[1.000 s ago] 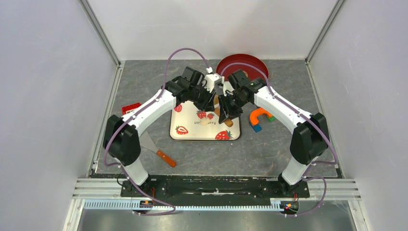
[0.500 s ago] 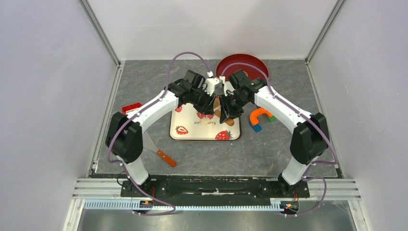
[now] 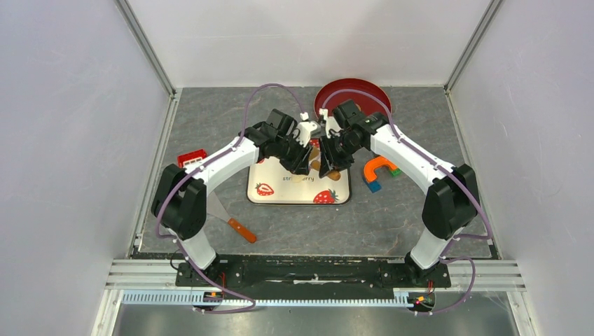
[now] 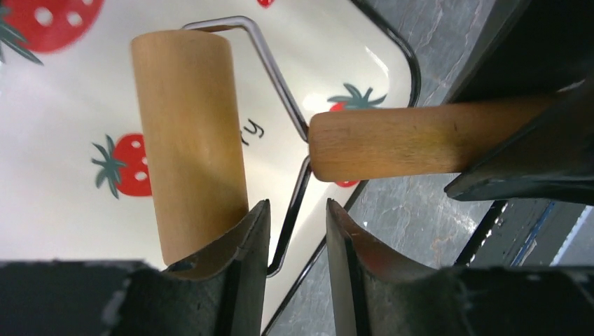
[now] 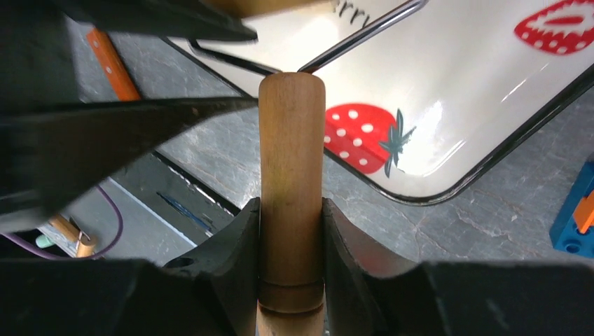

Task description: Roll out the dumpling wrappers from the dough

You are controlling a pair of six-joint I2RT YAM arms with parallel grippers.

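Observation:
My right gripper [image 5: 291,204] is shut on the wooden handle [image 5: 291,175] of a small rolling pin and holds it over the near right part of the strawberry tray [image 3: 277,194]. In the left wrist view the pin's wooden drum [image 4: 189,140] lies over the tray, joined to the handle [image 4: 413,140] by a wire frame [image 4: 280,84]. My left gripper [image 4: 294,234] is open beside the drum, and the thin wire passes through the gap between its jaws untouched. From above, both grippers meet over the tray. A pale piece of dough shows on the tray.
A red plate [image 3: 364,94] sits at the back right. An orange and blue toy piece [image 3: 378,169] lies right of the tray. A scraper with an orange handle [image 3: 232,220] lies near the front left, and a small red object [image 3: 191,157] lies further left.
My left gripper has slid toward the tray's middle and opened wider. The pale piece seen on the tray earlier is still in view. My right arm has barely moved.

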